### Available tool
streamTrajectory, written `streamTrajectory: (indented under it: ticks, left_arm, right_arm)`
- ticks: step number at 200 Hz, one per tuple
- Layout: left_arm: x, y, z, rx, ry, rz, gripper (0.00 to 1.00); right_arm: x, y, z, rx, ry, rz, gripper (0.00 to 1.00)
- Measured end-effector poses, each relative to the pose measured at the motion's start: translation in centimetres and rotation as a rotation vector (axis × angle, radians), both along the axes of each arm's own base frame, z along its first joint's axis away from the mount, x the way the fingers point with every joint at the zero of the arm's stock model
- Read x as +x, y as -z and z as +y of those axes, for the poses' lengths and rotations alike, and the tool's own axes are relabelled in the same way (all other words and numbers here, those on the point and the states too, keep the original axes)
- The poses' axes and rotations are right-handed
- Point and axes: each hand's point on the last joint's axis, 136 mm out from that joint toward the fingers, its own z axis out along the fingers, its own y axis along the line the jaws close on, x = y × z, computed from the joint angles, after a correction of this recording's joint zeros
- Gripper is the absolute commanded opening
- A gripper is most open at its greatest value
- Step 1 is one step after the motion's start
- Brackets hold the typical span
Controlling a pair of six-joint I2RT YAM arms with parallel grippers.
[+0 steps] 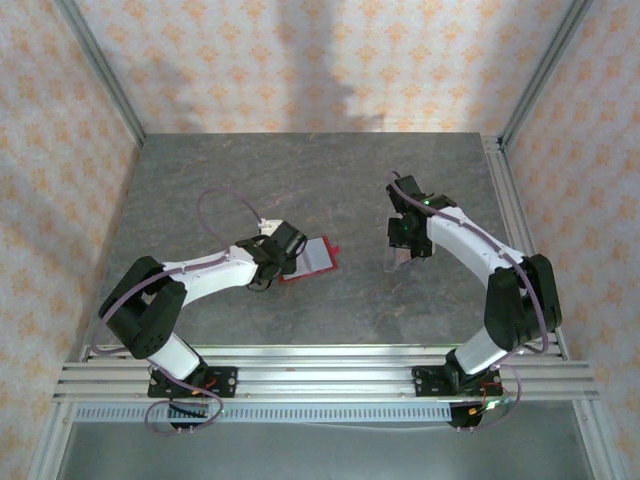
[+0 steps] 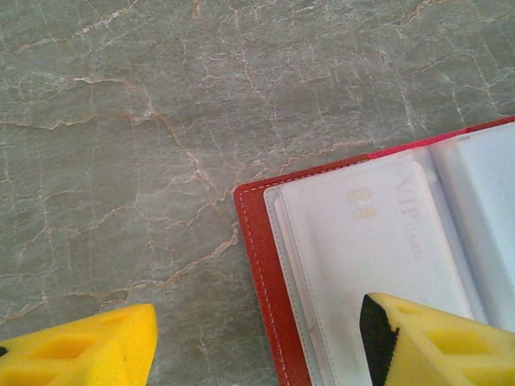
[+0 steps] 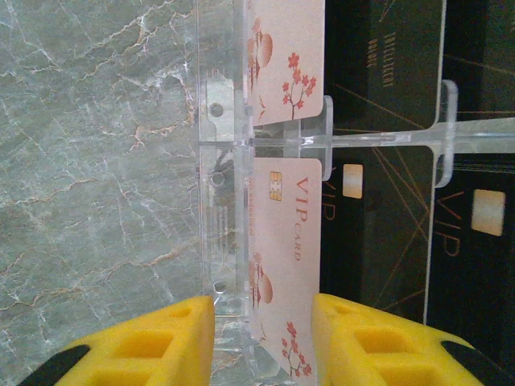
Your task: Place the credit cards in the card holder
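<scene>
The card holder (image 1: 312, 258) lies open and flat on the grey stone-patterned table (image 1: 200, 190), left of centre, with its pale lining facing up inside the red border. A white card (image 2: 378, 233) marked VIP sits in a clear sleeve near one corner of the holder.

The left gripper (image 2: 257, 346) hangs over the holder's left edge with its jaws apart. One yellow pad (image 2: 80, 354) is above bare table just outside the red border, and the other is above the sleeved card. Nothing is clamped. It cannot be told whether that pad touches the sleeve.

Further right, well apart from the holder, a clear acrylic rack (image 3: 217, 161) stands on the table. It carries the credit cards (image 3: 386, 80), which are dark with gold chips and lettering, and a pale card (image 3: 286, 209) with red blossom print beside the rack wall.

The right gripper (image 3: 263, 338) is at the rack with its jaws apart, and its pads straddle the rack wall and the pale card's end. No card is clamped. Contact with the pale card cannot be confirmed.
</scene>
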Motion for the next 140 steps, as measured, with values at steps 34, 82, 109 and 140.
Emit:
streamTrajectory:
  ticks: [34, 82, 109, 140]
  left_arm:
    - [0.0, 0.0, 0.0, -0.001, 0.0, -0.001, 0.69]
    - [0.0, 0.0, 0.0, -0.001, 0.0, -0.001, 0.69]
    - [0.0, 0.0, 0.0, 0.0, 0.0, -0.001, 0.69]
    - [0.0, 0.0, 0.0, 0.0, 0.0, -0.001, 0.69]
  right_arm:
    - [-0.1, 0.3, -0.3, -0.019, 0.001, 0.012, 0.37]
    - [-0.1, 1.4, -0.5, -0.049, 0.0, 0.041, 0.37]
    - [-0.1, 1.5, -0.6, -0.055, -0.002, 0.043, 0.36]
    - [0.0, 2.0, -0.5, -0.056, -0.008, 0.053, 0.28]
